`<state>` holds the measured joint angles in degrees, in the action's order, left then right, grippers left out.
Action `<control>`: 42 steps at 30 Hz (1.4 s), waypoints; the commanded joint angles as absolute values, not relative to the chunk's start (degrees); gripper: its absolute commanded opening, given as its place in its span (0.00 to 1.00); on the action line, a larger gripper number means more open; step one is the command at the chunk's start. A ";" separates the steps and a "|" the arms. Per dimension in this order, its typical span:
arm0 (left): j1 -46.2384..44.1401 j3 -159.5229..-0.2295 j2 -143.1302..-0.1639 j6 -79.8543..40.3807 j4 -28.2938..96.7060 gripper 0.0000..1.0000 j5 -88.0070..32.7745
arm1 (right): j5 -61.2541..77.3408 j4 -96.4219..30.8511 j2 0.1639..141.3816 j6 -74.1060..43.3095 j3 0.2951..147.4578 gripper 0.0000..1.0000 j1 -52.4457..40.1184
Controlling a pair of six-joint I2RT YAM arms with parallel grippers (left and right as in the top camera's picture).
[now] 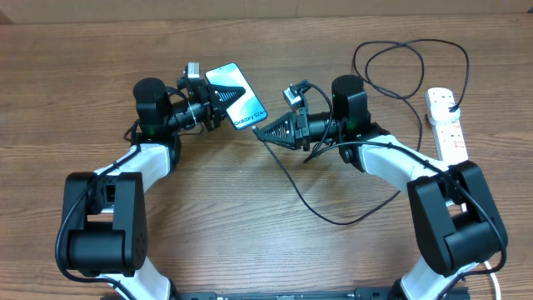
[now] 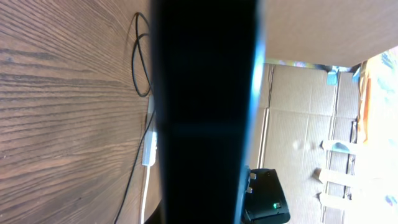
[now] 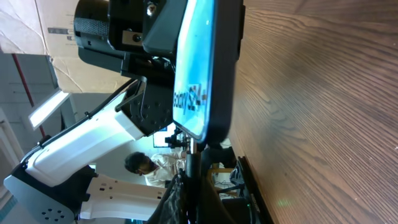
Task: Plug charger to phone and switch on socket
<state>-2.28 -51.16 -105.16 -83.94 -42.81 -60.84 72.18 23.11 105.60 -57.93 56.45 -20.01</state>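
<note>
Left pincer (image 1: 218, 102): clamped on one long side of the slim, dark-edged, rectangular phone (image 1: 238, 97) with a light blue-teal screen.
Right pincer (image 1: 268, 132): drawn narrow, pinching the connector end of the long thin black charger (image 1: 333, 222); aimed toward the left pincer, with the phone between the two.
Phone: slanted across the overhead view, screen up, small dark text near the end facing the right pincer. From the left wrist, phone (image 2: 205, 112) only a dark slab filling the middle. From the right wrist, phone (image 3: 199, 68) seen steeply from the side, screen bright.
Connector tip: right at the phone's text end, touching or nearly so; seated in the port or not, cannot tell.
Charger: from the right pincer down across the worktop in a slack curve, back up past the right arm, round a wide loop at the far side, ending in a black plug pushed into the socket.
Socket (image 1: 447, 133): small white rectangular power strip with red-orange switches, lying flat near the right edge, well apart from the phone; switch positions too small to tell.
Worktop (image 1: 250, 242): brown wood-grain surface under both arms.
Background: brown cardboard boxes (image 2: 311, 124) beyond the worktop in the left wrist view.
</note>
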 commanded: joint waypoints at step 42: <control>-2.66 -51.88 -104.62 -82.32 -41.82 0.05 -61.45 | 65.60 23.97 105.67 -62.65 55.81 0.04 -20.16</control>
<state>-2.26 -51.16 -105.16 -83.59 -41.36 -59.29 68.88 23.49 105.60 -61.93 56.45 -20.03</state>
